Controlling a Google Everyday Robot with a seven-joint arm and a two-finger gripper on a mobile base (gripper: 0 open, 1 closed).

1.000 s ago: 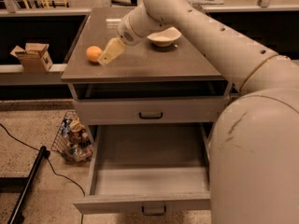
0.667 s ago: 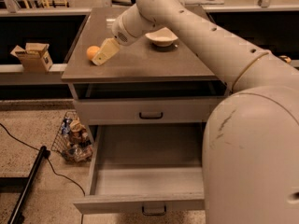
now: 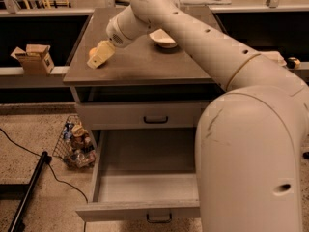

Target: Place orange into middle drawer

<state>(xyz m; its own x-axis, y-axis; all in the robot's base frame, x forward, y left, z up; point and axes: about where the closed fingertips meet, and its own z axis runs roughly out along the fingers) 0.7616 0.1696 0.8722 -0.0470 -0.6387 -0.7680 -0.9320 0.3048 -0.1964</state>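
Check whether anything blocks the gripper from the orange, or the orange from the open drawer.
Nothing visible. The gripper is right at the orange near the left edge of the cabinet top, nothing between them. The middle drawer below is pulled out. The bowl sits farther right, off that path.

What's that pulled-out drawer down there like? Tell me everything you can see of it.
The middle drawer is a wide, shallow grey box, pulled well out below the shut upper drawer. Its floor and walls look like plain painted panels, and nothing shows inside the part in view. The robot's arm hides its right side. The flat front panel carries a small dark handle. The hand is far above, over the tabletop at the orange, not touching the drawer.
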